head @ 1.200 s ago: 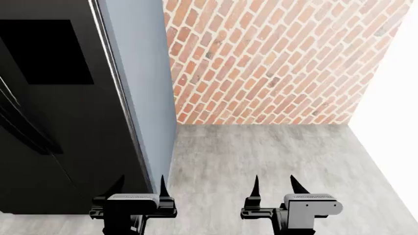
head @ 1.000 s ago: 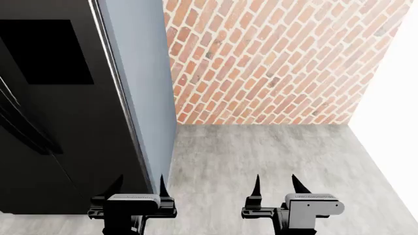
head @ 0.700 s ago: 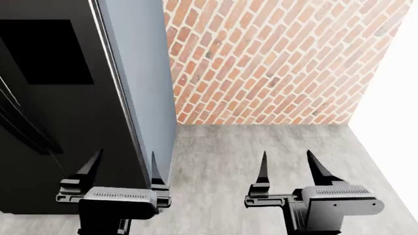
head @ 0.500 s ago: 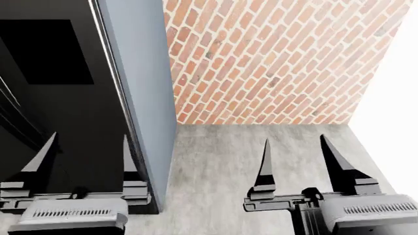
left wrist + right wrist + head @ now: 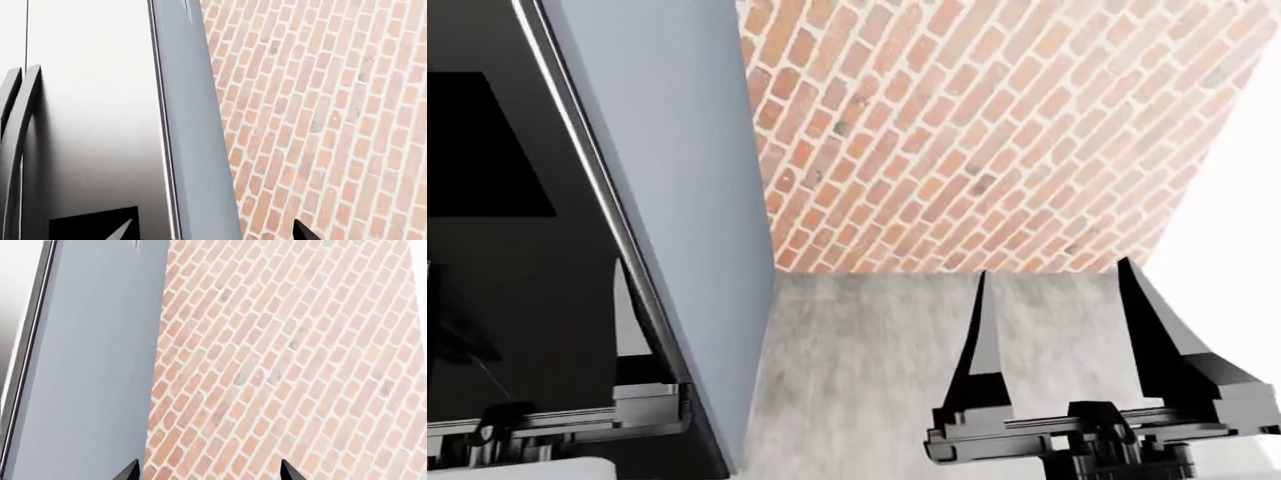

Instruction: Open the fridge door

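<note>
1. Red brick wall (image 5: 988,130) fills the background of all three views. Only the head view also shows the grey floor (image 5: 868,370) beneath it and a plain white wall (image 5: 1254,230) to the right.
2. In the head view the fridge stands at the left. Its blue-grey side panel (image 5: 667,200) faces the camera, and the black display door (image 5: 507,280) carries a dark rectangular panel (image 5: 474,145).
3. The fridge door of the task is not clear in the head view. The left wrist view alone catches it, as a narrow pale strip (image 5: 12,35) at the picture's edge, beyond a thin seam. It looks shut and flush with its twin.
4. Two long vertical bar handles (image 5: 20,150) run side by side along that seam. The outer one probably belongs to the fridge door, though the frame cuts it off.
5. In that same view both doors look pale and reflective rather than black.
6. The left gripper (image 5: 212,233) is spread wide and holds nothing. Its tips straddle the fridge's front corner, one before the display door and one before the brick, and it is well apart from the handles.
7. The right gripper (image 5: 1061,335) is likewise spread and empty, with its two fingers standing over the floor. Its own camera shows only the side panel and brick, with neither handles nor display.
</note>
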### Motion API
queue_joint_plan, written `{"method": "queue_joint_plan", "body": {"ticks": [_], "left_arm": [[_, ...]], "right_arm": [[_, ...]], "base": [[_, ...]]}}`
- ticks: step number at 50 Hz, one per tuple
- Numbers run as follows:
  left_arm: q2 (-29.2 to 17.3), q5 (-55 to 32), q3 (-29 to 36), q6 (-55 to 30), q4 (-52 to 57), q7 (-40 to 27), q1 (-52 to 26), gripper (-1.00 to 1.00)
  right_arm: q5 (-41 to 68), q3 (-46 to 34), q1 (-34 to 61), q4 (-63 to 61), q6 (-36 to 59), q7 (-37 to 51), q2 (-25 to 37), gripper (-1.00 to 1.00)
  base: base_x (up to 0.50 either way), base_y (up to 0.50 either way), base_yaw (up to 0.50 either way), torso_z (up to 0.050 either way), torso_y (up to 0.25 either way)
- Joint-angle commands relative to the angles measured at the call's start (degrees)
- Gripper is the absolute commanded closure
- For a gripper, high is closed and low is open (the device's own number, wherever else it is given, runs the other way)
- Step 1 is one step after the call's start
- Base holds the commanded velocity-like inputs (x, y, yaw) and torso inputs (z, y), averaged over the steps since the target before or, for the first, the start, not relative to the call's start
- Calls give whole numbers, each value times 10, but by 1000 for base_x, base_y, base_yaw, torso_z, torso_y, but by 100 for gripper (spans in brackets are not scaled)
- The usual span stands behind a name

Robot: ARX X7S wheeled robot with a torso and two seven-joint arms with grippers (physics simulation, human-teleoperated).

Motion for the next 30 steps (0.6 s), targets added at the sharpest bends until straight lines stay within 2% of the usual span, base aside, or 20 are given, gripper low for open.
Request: {"method": "queue_joint_plan", "body": {"ticks": [1, 9, 15, 30], "left_arm": [[3, -6, -6, -4, 9, 4, -1, -100], [3, -8, -7, -4, 9, 4, 0, -100], [2, -10, -6, -6, 9, 4, -1, -100], [2, -15, -9, -9, 9, 3, -2, -100]], "right_arm": [[-1, -3, -4, -9, -4, -7, -3, -100], [-6, -6, -5, -9, -8, -9, -3, -100], [-18, 0, -5, -9, -12, 0, -3, -100], [-44, -18, -5, -9, -6, -10, -3, -100]], "base": [[500, -172, 0, 0, 0], [497, -173, 0, 0, 0], [26, 32, 0, 0, 0], [274, 475, 0, 0, 0]]}}
